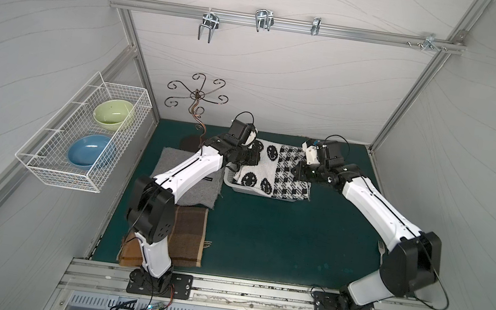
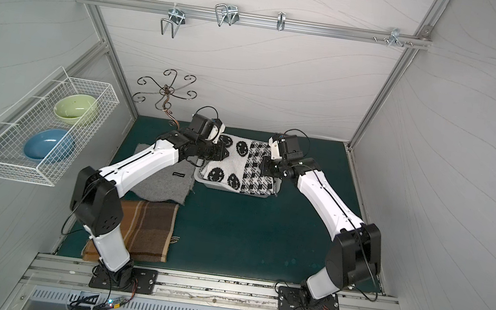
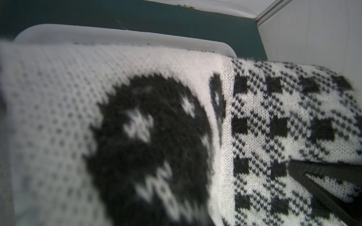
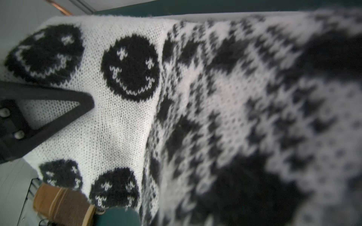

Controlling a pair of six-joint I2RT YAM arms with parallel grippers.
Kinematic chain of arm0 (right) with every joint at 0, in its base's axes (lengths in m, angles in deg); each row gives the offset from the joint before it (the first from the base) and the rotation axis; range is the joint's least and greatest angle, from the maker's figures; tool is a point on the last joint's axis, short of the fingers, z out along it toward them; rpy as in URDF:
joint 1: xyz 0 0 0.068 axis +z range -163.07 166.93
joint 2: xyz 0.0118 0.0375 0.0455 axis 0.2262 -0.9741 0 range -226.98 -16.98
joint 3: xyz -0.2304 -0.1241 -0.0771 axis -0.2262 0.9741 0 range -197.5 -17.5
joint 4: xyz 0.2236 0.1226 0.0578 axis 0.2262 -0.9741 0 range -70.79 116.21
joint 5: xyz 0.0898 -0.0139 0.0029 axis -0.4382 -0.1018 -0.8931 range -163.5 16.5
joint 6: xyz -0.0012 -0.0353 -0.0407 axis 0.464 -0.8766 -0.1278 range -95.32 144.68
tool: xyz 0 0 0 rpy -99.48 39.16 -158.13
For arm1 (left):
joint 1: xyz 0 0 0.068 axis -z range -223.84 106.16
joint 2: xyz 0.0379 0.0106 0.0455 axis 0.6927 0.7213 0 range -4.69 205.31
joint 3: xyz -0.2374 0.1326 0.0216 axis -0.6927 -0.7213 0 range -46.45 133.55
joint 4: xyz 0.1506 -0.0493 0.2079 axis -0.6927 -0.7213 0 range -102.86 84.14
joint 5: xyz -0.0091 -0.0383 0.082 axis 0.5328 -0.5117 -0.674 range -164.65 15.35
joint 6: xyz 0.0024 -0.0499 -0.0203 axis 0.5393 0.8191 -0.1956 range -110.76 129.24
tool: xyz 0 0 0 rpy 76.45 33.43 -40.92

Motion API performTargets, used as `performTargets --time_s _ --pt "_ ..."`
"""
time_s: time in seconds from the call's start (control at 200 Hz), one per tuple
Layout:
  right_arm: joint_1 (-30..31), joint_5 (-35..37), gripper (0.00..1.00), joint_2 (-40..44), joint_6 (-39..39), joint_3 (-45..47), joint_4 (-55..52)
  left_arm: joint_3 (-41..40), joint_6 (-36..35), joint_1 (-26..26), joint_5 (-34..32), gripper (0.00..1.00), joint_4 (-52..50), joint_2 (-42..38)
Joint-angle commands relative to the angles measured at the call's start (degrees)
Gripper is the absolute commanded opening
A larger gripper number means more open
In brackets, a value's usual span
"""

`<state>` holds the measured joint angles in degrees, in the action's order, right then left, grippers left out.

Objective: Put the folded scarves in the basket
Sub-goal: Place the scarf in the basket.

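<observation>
The folded scarf (image 1: 270,172) (image 2: 238,167), a black-and-white knit with smiley faces and a check pattern, lies spread over the white basket (image 1: 235,187) (image 2: 203,180) at the back middle of the green table. It hides most of the basket and overhangs its right rim. My left gripper (image 1: 252,159) (image 2: 222,155) is shut on the scarf's left edge and my right gripper (image 1: 299,169) (image 2: 263,166) on its right edge. In both wrist views the scarf (image 3: 156,97) (image 4: 121,117) hides each gripper's own jaws. The basket's rim (image 3: 117,35) shows beyond the cloth.
A grey cloth (image 1: 184,179) and a brown plaid cloth (image 1: 189,236) lie under the left arm. A wire rack (image 1: 41,163) on the left wall holds a green bowl (image 1: 112,115) and a blue bowl (image 1: 89,150). A scrolled metal stand (image 1: 196,102) rises at the back left. A fork (image 1: 380,248) lies by the right arm.
</observation>
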<state>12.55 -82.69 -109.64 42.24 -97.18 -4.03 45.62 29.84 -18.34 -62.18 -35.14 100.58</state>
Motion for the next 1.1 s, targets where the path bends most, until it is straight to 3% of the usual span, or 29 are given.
performTargets --time_s 0.0,0.195,0.41,0.5,0.575,0.715,0.825,1.096 --pt "-2.0 -0.8 0.00 -5.5 -3.0 -3.5 0.4 6.6 -2.7 -1.4 -0.6 0.00 0.8 5.1" --pt "-3.4 -1.7 0.01 -16.1 -5.5 -9.0 -0.1 9.5 -3.3 -2.4 -2.5 0.00 2.1 12.2" --pt "-3.5 -1.1 0.04 -19.5 -5.8 -8.4 0.5 8.5 -3.2 -3.3 -4.4 0.00 2.7 14.6" --pt "-3.5 0.5 0.10 -19.7 -5.7 -7.7 0.5 8.5 -3.2 -3.3 -5.3 0.11 2.3 15.2" --pt "-3.4 0.4 0.15 -19.4 -6.0 -7.6 0.4 8.8 -3.0 -3.3 -4.9 0.26 1.9 15.3" --pt "-3.4 0.5 0.29 -18.0 -6.5 -8.1 -0.8 7.7 -2.1 -3.3 -5.2 0.38 2.1 13.2" --pt "-3.4 1.4 0.38 -17.0 -7.0 -8.9 -2.1 7.3 -2.3 -3.3 -5.5 0.43 1.5 11.9" --pt "-4.5 5.3 0.45 -11.9 -8.9 -9.1 -6.1 6.9 -2.9 -3.8 -7.7 0.48 -1.7 7.9"
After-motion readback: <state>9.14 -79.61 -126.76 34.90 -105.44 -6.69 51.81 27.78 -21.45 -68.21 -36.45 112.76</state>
